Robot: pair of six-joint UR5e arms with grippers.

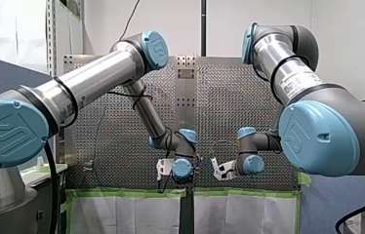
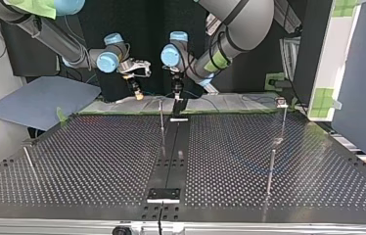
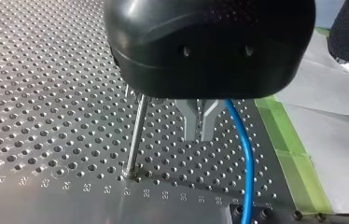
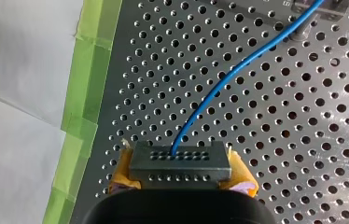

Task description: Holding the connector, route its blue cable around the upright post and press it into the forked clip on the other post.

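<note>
In the right wrist view my right gripper (image 4: 180,179) is shut on a black connector (image 4: 179,161), its yellow pads (image 4: 122,175) on either side. A blue cable (image 4: 219,84) leaves the connector and curves away over the perforated plate to a fixture (image 4: 315,5). In the left wrist view my left gripper (image 3: 199,133) has its metal fingers (image 3: 190,122) shut, low over the plate. The blue cable (image 3: 245,154) hangs right beside them, and a thin upright post (image 3: 135,135) stands on their other side. In the top view my right gripper (image 2: 136,92) and left gripper (image 2: 177,104) hover at the table's far edge.
Green tape (image 4: 86,93) marks the plate's edge, with white sheeting beyond it. In the top view a thin post (image 2: 161,120) rises near the middle, another post (image 2: 271,169) at the right, and one with a clip top (image 2: 282,105) behind it. A short post (image 2: 28,159) stands left.
</note>
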